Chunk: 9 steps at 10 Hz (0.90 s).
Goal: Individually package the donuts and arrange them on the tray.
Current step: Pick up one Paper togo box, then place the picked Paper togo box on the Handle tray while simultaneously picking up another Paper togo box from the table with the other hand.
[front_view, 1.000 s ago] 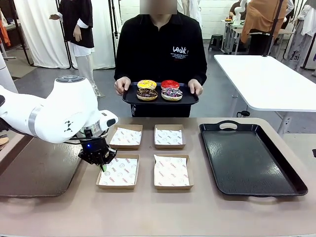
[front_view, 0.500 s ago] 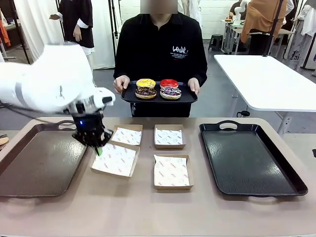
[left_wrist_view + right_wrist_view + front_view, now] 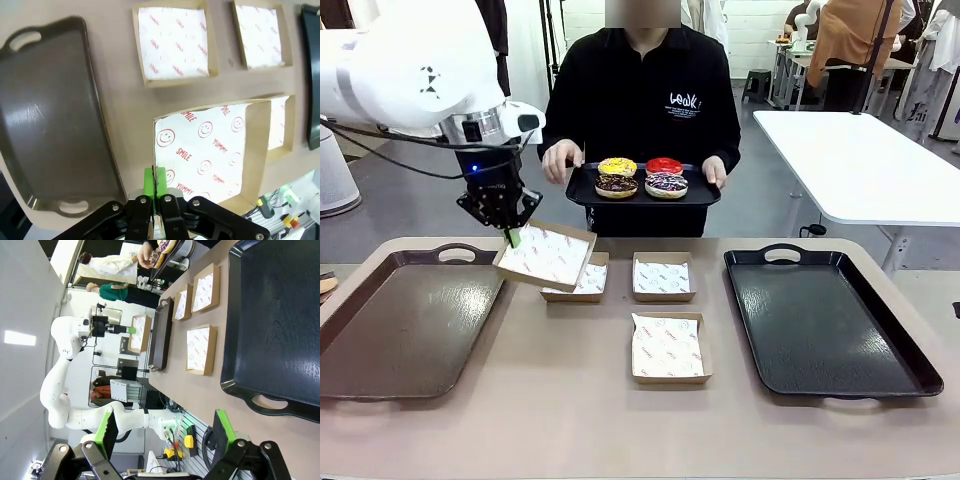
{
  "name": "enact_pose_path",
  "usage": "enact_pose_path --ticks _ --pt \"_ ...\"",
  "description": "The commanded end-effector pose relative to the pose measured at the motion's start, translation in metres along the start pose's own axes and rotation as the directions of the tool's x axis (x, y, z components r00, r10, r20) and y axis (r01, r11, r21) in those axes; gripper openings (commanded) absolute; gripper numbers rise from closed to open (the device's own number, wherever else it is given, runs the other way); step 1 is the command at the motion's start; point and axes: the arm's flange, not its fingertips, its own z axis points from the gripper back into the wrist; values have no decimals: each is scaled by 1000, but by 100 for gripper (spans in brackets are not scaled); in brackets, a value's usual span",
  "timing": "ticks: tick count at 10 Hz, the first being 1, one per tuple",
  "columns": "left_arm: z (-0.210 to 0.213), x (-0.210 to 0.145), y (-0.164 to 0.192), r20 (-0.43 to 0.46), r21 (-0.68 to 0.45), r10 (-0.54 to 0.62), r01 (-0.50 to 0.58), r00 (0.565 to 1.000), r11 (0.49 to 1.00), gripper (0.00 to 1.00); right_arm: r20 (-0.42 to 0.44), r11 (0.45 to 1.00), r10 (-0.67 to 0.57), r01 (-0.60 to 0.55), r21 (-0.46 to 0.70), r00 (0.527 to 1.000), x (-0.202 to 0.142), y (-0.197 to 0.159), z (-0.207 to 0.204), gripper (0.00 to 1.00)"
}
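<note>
Donuts (image 3: 642, 179), likely soft and sticky-iced, so grip their bare sides, sit on the person's tray (image 3: 578, 193) in the front view; the left wrist view shows your left gripper (image 3: 155, 189) pinching the rim of a box (image 3: 210, 150); the right wrist view shows your right gripper (image 3: 165, 426) spread wide, empty.

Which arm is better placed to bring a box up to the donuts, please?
Left, probably: the left gripper is shut on the edge of a lifted box, close to the donuts; the right gripper is open and empty.
</note>
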Motion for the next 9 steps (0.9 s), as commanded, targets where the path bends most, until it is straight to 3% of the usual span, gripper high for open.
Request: enact_pose_path --ticks 1,3,4,9 --pt "-8 34 5 -16 -15 10 -10 1000 1000 0 0 1000 1 -1 7 1000 0 0 1 100" --pt "-15 46 9 -26 1 27 -27 999 1000 0 0 1000 1 -1 7 1000 0 0 1 100" --pt "-10 31 7 -14 -18 24 -24 1000 1000 0 0 1000 1 -1 7 1000 0 0 1 100" --pt "-10 31 7 -14 -18 24 -24 1000 1000 0 0 1000 1 -1 7 1000 0 0 1 100"
